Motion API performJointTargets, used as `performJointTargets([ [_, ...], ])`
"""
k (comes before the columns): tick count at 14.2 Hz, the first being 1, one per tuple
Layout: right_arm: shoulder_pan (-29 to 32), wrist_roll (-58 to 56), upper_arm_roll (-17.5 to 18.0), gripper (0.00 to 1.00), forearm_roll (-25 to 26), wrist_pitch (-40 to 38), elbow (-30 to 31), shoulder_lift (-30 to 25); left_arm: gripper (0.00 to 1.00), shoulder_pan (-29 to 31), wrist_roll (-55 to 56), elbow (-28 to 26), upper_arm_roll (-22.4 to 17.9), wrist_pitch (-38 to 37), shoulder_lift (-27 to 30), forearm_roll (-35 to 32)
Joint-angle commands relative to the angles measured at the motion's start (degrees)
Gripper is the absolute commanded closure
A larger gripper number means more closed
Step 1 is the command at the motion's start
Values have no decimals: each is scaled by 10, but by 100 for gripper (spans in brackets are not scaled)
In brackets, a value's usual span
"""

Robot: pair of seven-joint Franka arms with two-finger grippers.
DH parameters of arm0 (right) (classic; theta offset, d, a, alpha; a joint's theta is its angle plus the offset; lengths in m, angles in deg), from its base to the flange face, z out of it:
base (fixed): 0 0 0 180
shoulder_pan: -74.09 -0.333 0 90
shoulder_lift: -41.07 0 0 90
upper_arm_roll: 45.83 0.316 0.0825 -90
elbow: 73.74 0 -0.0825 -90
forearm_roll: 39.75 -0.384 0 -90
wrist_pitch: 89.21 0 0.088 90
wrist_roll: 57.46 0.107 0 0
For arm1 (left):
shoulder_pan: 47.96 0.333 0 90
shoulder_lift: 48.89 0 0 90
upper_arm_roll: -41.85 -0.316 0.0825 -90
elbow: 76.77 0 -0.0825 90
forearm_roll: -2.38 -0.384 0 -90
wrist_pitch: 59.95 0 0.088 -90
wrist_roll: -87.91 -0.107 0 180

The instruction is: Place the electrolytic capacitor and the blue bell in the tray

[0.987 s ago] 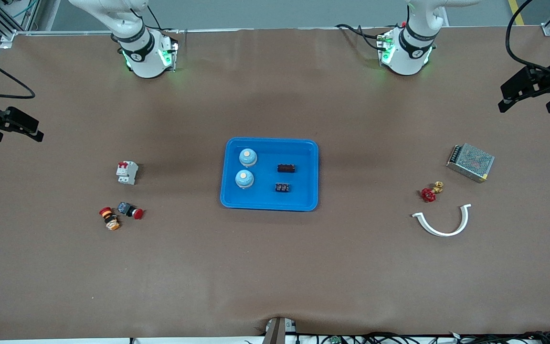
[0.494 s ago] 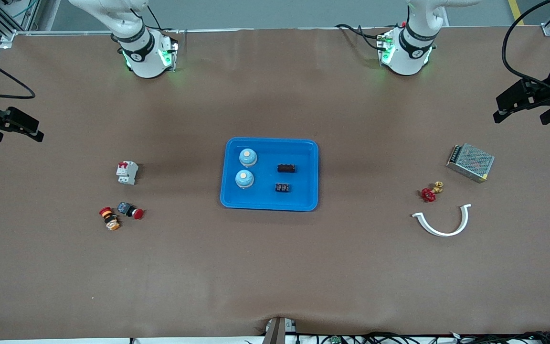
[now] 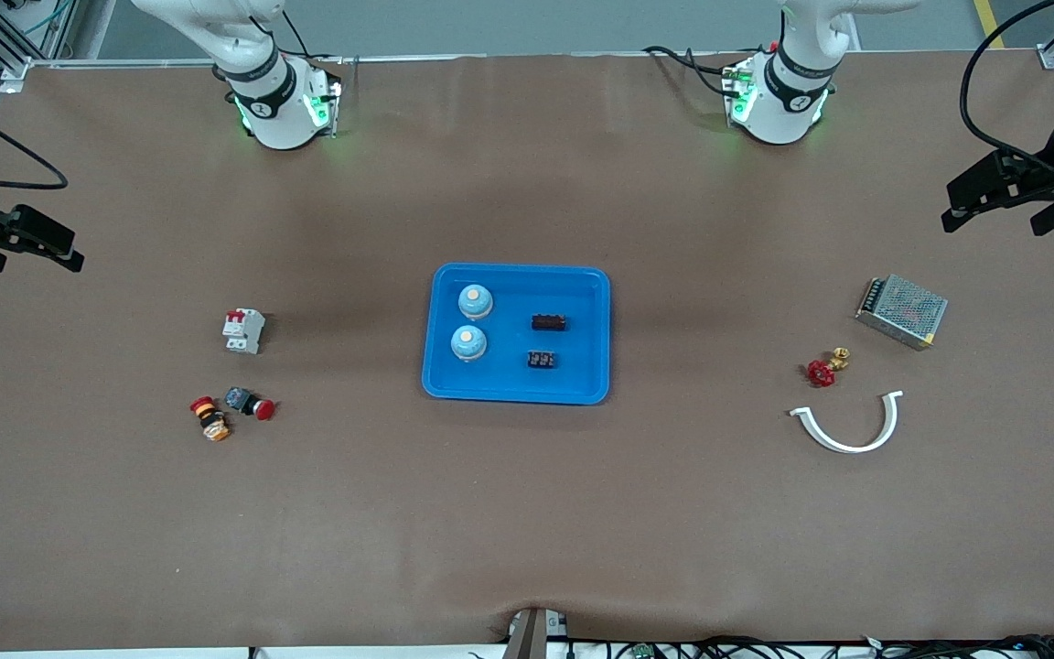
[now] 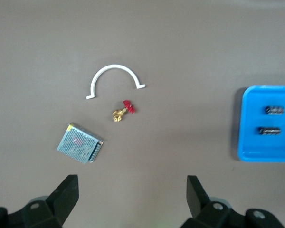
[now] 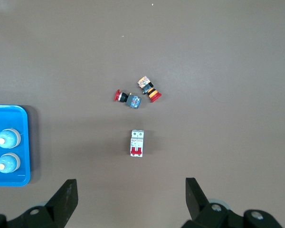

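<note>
The blue tray (image 3: 582,302) lies mid-table. In it stand two blue bells (image 3: 475,300) (image 3: 468,342), and beside them lie two small dark components (image 3: 549,322) (image 3: 541,360); I cannot tell whether these are the electrolytic capacitor. My left gripper (image 3: 1003,224) hangs open and holds nothing, over the table's edge at the left arm's end, above the metal box. My right gripper (image 3: 40,265) hangs open with nothing in it, over the right arm's end. The left wrist view shows the tray (image 4: 249,123) well off from the left gripper (image 4: 133,183). The right wrist view shows the bells (image 5: 8,138) away from the right gripper (image 5: 131,185).
Toward the right arm's end lie a white circuit breaker (image 3: 243,330), a red push button (image 3: 250,403) and an orange-and-red switch (image 3: 209,418). Toward the left arm's end lie a metal mesh power supply (image 3: 901,311), a red-handled brass valve (image 3: 824,368) and a white half-ring clamp (image 3: 849,426).
My left gripper has drifted a little inward over the table's end. The right arm and everything on the table have stayed still.
</note>
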Motion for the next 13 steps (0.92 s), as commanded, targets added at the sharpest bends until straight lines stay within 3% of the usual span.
performJointTargets([
  [1, -10, -2, 0, 0, 5, -6, -11, 10, 0, -14, -21, 10, 4, -19, -11, -29],
  [13, -17, -2, 0, 0, 5, -8, -14, 15, 0, -14, -21, 12, 4, -19, -11, -29],
])
